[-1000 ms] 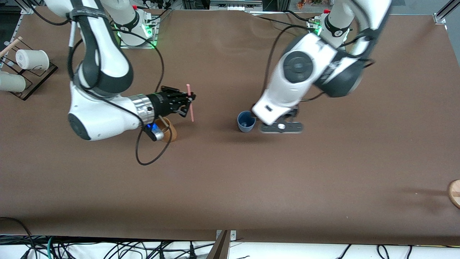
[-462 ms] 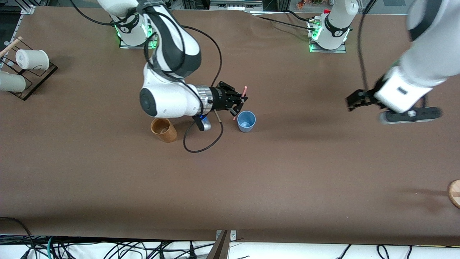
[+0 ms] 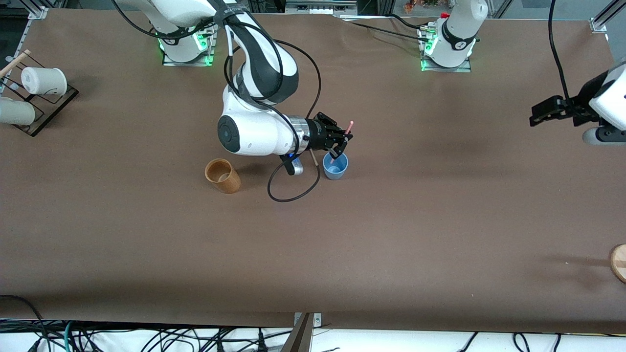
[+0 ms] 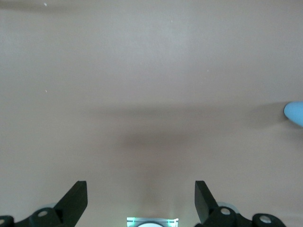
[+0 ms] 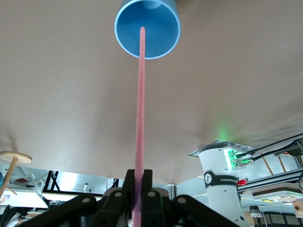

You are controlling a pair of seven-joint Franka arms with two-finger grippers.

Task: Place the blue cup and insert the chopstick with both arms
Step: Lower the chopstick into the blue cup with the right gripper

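The cup (image 3: 335,165) is blue. The stick (image 3: 339,143) is pink. The table (image 3: 313,244) is brown. Another cup (image 3: 222,176) is tan. The arms (image 3: 254,132) are white and black.

Bench (image 3: 391,234) is covered w/ a matt brown sheet, smooth, paper- or felt-like, faintly wrinkled near the arm bases. Blue cup (image 3: 335,166) looks like matt smooth plastic, chopstick (image 5: 139,109) a matt pale pink stick; tan cup (image 3: 222,176) has a wood-grain look w/ slight sheen. Arms' shells (image 3: 254,134) are glossy white plastic w/ a brushed-metal wrist ring, the right gripper (image 3: 341,143) matt black.
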